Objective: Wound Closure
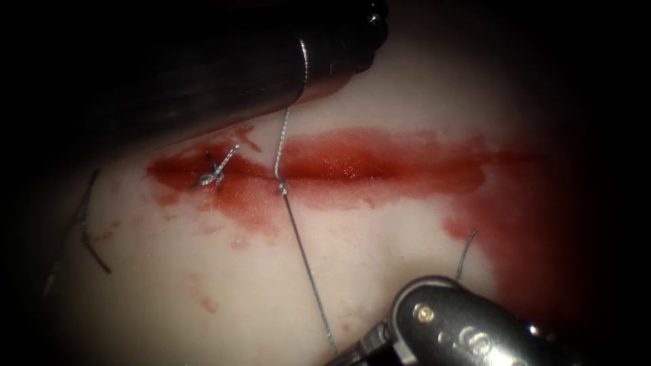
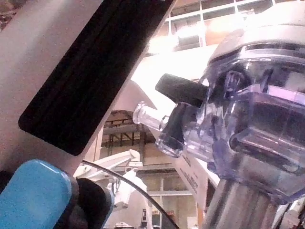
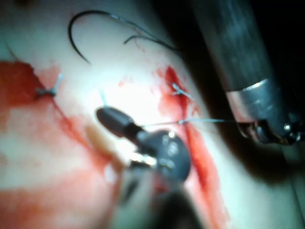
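Endoscope: we look down from above and in front, very near the tissue (image 1: 224, 271), with the cut (image 1: 352, 173) running across our view.

Left wrist: we sit close against a clear plastic housing (image 2: 257, 119) and face a bright room behind, away from the wound.

Right wrist: we ride close behind the right gripper (image 3: 107, 117), looking along its shaft onto the tissue.

Shared: endoscope and right wrist both take in the cut, the taut thread (image 1: 308, 271), the tied knot (image 1: 215, 173) and the left arm's shaft (image 1: 203, 74).
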Robot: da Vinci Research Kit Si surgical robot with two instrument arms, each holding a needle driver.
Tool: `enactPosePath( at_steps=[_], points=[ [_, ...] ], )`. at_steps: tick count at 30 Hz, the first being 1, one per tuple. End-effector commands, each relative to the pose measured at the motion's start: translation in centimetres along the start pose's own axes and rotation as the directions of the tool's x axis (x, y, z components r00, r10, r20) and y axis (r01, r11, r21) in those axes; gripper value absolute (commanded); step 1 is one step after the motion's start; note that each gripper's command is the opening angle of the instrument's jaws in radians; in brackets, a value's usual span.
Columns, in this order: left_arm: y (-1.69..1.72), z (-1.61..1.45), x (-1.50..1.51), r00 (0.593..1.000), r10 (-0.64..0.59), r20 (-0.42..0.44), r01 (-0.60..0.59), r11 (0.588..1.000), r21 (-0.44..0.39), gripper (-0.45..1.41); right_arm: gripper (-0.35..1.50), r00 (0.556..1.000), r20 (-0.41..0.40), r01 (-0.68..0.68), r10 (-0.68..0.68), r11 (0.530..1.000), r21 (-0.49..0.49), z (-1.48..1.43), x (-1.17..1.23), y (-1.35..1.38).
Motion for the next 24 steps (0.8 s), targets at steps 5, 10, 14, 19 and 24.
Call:
enactPosePath(
  at_steps=[5, 10, 14, 19, 24],
  points=[
    [0.09, 0.09, -0.13, 0.999, 0.034, -0.039, -0.033, 0.999, 0.023, -0.45, -0.35, 1.000, 0.000, 0.007, -0.007, 1.000, 0.009, 0.00, 0.07, 0.08],
    [0.14, 0.16, -0.25, 0.987, 0.113, -0.110, -0.104, 0.991, 0.087, -0.45, -0.35, 1.000, 0.003, 0.008, -0.008, 1.000, 0.024, 0.01, 0.10, 0.02],
    [0.22, 0.20, -0.24, 0.981, 0.133, -0.140, -0.117, 0.986, 0.121, -0.45, -0.35, 1.000, 0.007, 0.005, -0.005, 0.999, 0.037, 0.00, 0.10, -0.02],
    [0.22, 0.20, -0.24, 0.979, 0.136, -0.153, -0.117, 0.984, 0.131, -0.45, -0.35, 1.000, 0.017, 0.001, -0.002, 0.998, 0.062, 0.02, 0.10, -0.07],
    [0.22, 0.20, -0.24, 0.976, 0.140, -0.165, -0.117, 0.983, 0.140, -0.45, -0.35, 0.999, 0.036, -0.008, 0.004, 0.995, 0.097, 0.05, 0.07, -0.09]
  ],
)
